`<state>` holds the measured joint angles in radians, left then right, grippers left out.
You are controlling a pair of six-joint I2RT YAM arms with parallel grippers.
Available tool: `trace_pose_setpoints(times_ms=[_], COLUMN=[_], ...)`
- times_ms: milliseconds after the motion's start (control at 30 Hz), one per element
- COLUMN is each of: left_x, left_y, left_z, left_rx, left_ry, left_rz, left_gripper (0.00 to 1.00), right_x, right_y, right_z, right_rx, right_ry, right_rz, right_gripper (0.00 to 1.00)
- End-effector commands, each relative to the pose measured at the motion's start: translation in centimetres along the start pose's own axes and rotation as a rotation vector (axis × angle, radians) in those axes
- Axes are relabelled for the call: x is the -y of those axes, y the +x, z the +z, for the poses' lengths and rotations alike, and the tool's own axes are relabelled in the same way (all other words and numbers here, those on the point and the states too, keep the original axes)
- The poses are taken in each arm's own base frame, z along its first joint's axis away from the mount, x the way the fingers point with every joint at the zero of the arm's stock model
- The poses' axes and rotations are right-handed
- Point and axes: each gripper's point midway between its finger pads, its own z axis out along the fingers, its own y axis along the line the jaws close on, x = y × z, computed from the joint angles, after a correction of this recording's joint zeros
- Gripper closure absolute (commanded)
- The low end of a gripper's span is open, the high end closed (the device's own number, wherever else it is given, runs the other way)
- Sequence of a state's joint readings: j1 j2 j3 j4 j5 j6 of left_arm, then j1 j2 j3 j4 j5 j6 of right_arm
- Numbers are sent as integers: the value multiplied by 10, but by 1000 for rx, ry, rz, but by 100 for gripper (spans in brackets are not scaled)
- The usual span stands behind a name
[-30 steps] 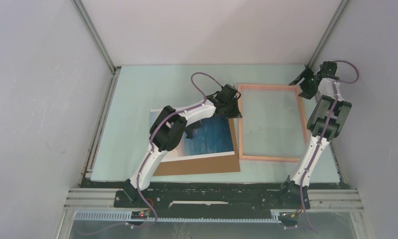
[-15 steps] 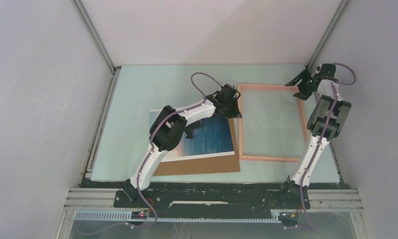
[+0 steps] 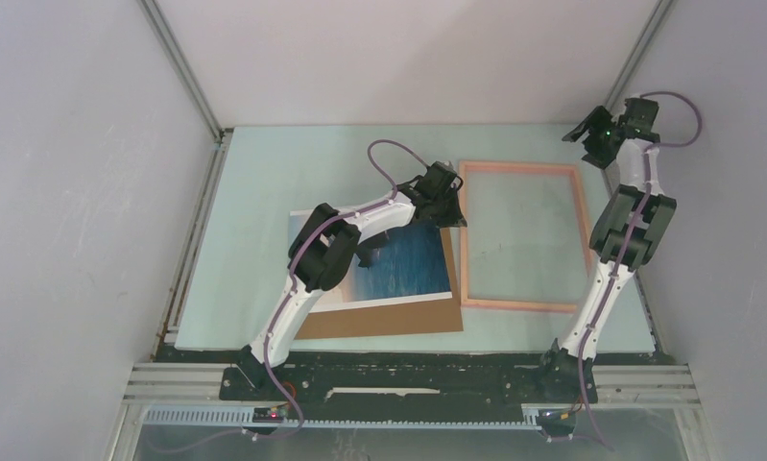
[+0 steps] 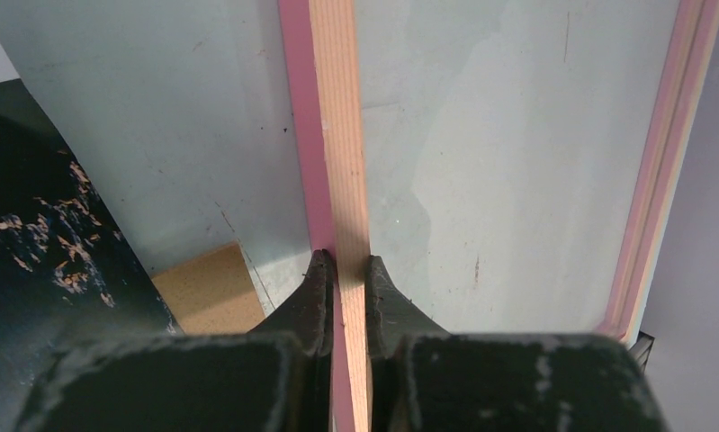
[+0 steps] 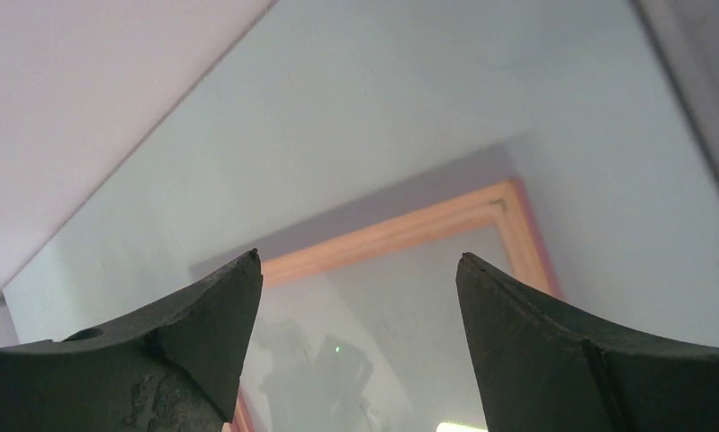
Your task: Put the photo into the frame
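Top view first: the frame (image 3: pixel 519 304) sits right of centre on the pale green tabletop (image 3: pixel 293 173), its see-through middle showing the surface underneath. The left gripper (image 3: pixel 453 206) has reached across to the frame's left bar, a little above its middle, and it is clamped on it. The left wrist view confirms this, with both dark fingers (image 4: pixel 312 292) pressed against the sides of the wooden bar and no gap to be seen. In that same view the frame's opposite bar runs down the right edge of the picture. Whether the gripped side is lifted off the tabletop, I cannot tell.

Now the photo (image 3: pixel 413 264) – blue sea, white border – lies left of the frame in the middle of the top view, partly hidden under the left arm. It rests on a brown cardboard sheet (image 3: pixel 389 320), which peeks out along the photo's lower and right edges. The photo's right edge is just beside the frame's left bar, not inside it.

Over at the upper right, the right gripper (image 3: pixel 590 134) hangs above the frame's far right corner – jaws spread wide, nothing between them. Its wrist camera looks down between the two dark fingertips (image 5: pixel 220 306) onto that corner and the tabletop beyond, with clear air below them.
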<state>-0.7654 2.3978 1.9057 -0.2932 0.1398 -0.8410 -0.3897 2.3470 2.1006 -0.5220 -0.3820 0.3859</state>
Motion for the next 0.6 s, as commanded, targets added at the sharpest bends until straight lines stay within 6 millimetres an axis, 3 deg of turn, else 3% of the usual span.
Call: trace_pose_setpoints(times_ms=[0,567], left_x=[-5,-5], left_y=[7,5], left_z=[7,7], left_rx=[-20,-21], left_ry=[18,30], left_rz=[-11,-27], left_gripper=[100,100], right_x=[11,43], right_y=[-23,6], right_z=[-5,25], right_rx=[55,-37], right_ry=[20,55], right_rz=[-4,64], right_gripper=[13,14])
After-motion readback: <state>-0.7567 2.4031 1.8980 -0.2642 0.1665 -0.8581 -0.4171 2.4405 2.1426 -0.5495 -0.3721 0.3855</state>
